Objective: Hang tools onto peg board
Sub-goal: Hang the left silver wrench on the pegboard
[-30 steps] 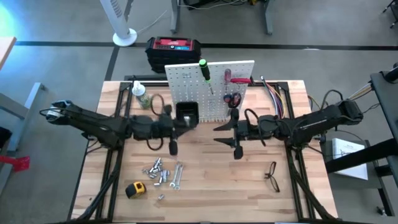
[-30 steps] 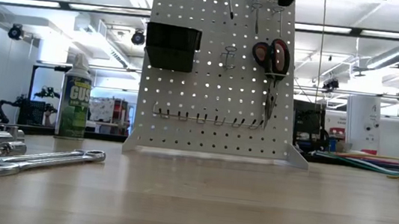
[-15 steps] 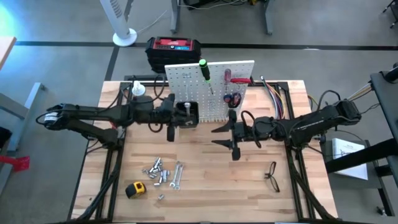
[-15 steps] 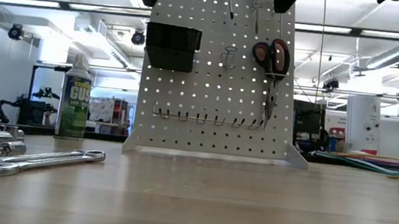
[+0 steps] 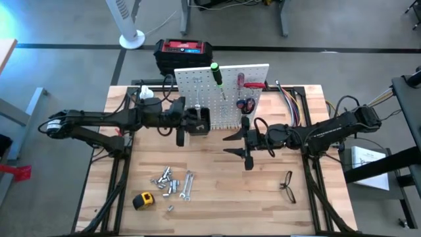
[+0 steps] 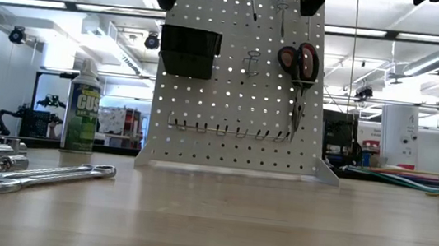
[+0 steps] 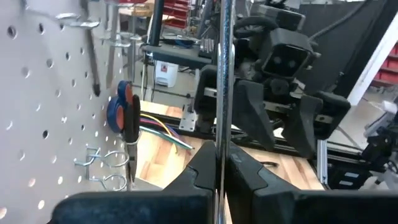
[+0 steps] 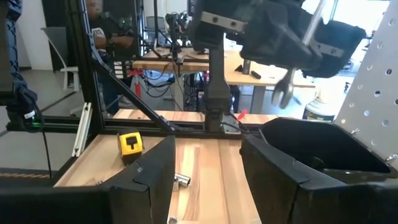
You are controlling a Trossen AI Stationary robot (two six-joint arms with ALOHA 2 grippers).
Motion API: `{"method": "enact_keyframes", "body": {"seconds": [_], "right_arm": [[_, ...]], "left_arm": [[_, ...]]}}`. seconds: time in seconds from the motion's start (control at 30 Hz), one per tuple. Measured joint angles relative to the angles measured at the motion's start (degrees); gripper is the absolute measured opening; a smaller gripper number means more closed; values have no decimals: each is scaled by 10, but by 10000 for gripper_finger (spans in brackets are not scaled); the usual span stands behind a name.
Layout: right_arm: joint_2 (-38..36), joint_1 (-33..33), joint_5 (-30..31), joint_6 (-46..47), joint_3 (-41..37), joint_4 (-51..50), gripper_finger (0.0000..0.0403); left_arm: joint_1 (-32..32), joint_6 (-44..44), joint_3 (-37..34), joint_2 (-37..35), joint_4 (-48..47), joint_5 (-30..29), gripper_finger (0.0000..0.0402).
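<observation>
The white peg board (image 5: 223, 92) stands at the table's far side. A black bin (image 6: 188, 51), a green screwdriver (image 5: 216, 74), a red screwdriver (image 5: 241, 80) and red-handled scissors (image 6: 299, 66) hang on it. My left gripper (image 5: 187, 128) is raised beside the bin and shut on a silver wrench (image 8: 298, 56). My right gripper (image 5: 238, 146) hovers open and holds nothing, in front of the board's right half. More wrenches (image 5: 187, 185), a yellow tape measure (image 5: 143, 200) and black glasses (image 5: 288, 184) lie on the table. My left gripper pinches the wrench's shaft (image 7: 220, 146) between its two fingers. The fingers reach in level and lie across the shaft. The wrench stands roughly upright in the hold, lifted clear of the table, with its open-jaw end (image 8: 283, 93) hanging below the fingers.
A green-labelled bottle (image 5: 147, 100) stands at the far left beside the board. A red-and-black box (image 5: 184, 52) sits behind the board. Small metal sockets (image 5: 164, 179) lie near the wrenches, and coloured cables (image 5: 294, 105) run along the far right. Bare wood shows at the table's middle.
My left gripper has swung toward the table's far edge, up beside the black bin on the peg board. It has rolled a little on the way. It has kept the wrench shut in its fingers and clear of the table.
</observation>
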Motion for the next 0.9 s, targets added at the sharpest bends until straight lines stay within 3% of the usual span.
{"method": "enact_keyframes", "body": {"seconds": [0.23,0.63,0.9], "right_arm": [[1,0,0,1,0,2,167],[1,0,0,9,0,2,167],[1,0,0,15,0,-13,167]], "left_arm": [[47,-40,0,5,-13,2,9],[83,-48,1,5,-39,-14,131],[67,-53,0,4,-59,-19,164]]}}
